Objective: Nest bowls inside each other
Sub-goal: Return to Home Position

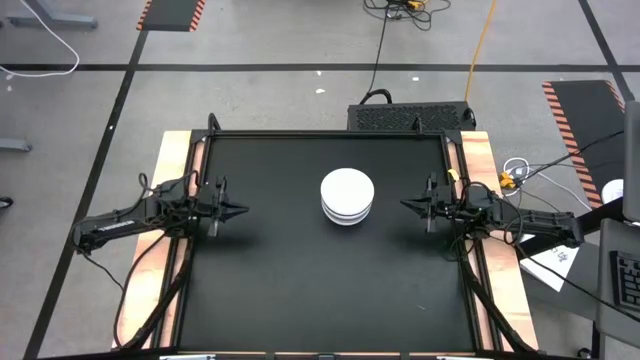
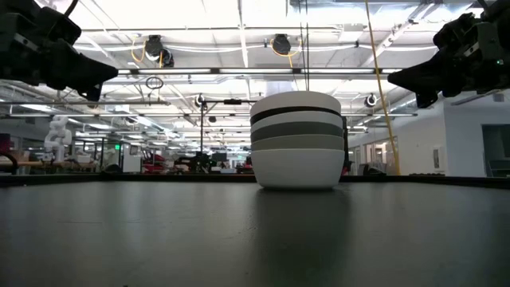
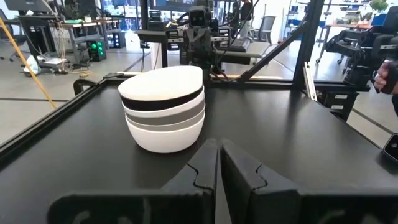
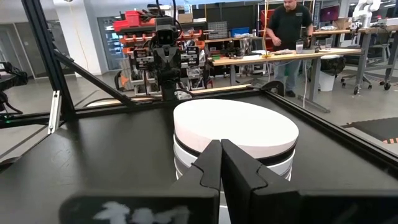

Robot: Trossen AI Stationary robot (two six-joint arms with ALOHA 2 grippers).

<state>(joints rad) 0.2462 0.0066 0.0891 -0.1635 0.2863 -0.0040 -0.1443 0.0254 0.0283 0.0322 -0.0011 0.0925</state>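
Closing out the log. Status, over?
Left claw shut, empty, off left. Right claw shut, empty, off right. Bowls in one stack, centre. Nothing blocking.

We find the bowls [image 1: 347,190] nested in one stack near the middle of the worktop [image 1: 300,290]. The left jaws hang left of it, the right jaws right of it, both well apart.

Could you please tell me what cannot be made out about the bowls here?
High view: the top bowl hides most of the lower bowls.
Right wrist view: the right gripper covers the lower front of the stack.
Every view: their insides, covered by the bowls nested above.
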